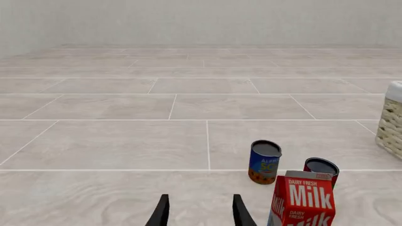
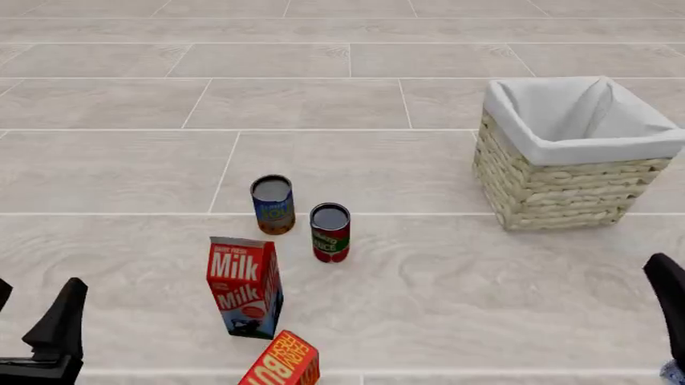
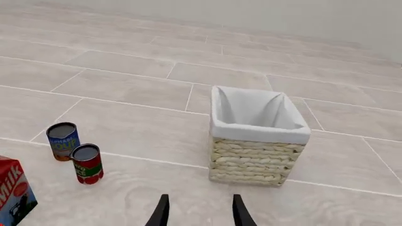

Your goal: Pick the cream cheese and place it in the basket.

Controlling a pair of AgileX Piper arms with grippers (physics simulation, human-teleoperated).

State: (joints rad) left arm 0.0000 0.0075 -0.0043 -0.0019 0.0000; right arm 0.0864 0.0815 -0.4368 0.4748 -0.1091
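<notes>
- Left gripper (image 1: 199, 212) and right gripper (image 3: 198, 209) both hung parted, holding nothing; judged poised before any pick.
- Basket (image 2: 567, 156) stood ahead of the right gripper, mouth up, ready to receive.
- Cream cheese just visible at the bottom right corner of the front view.
- Carton (image 2: 245, 286) ahead of the left gripper read "Milk", "Dairy Fresh".

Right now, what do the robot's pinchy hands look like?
Both are plain black. The left gripper shows two thin, pointed fingers, curved like little horns, and the right gripper looks the same. In the front view only dark, blocky bits show at the lower corners. No cables, stickers or markings are visible.
</notes>
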